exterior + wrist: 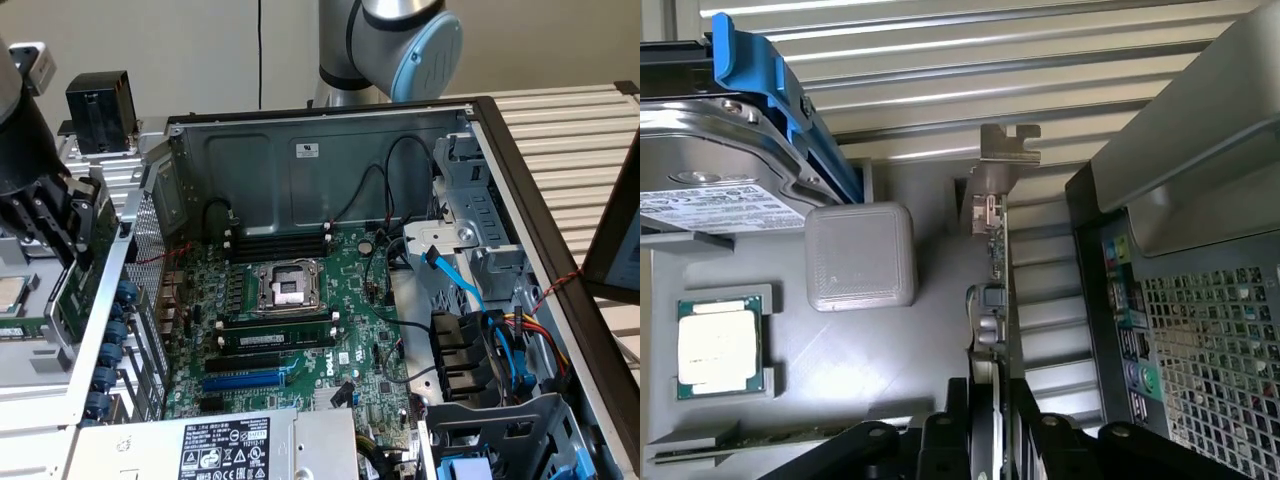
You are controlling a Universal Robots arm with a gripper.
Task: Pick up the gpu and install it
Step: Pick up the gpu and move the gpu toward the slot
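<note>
Gripper [68, 222] clamped on gpu [92, 285]; card held on edge, metal bracket [1010, 148] at the end far from the fingers. Below gripper: gray tray [905, 350] with cpu [718, 345], drive [710, 170] and square block [860, 255]. Just beside gripper: open case [480, 110] on slatted table [570, 130]. Plain pale wall [200, 50] behind.

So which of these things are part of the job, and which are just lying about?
Part of the job: the gpu, held by the gripper with its jaws shut on it; the open computer case; its motherboard.
Just lying about: the hard drive, the loose processor chip and the grey square block, all outside the case.
</note>
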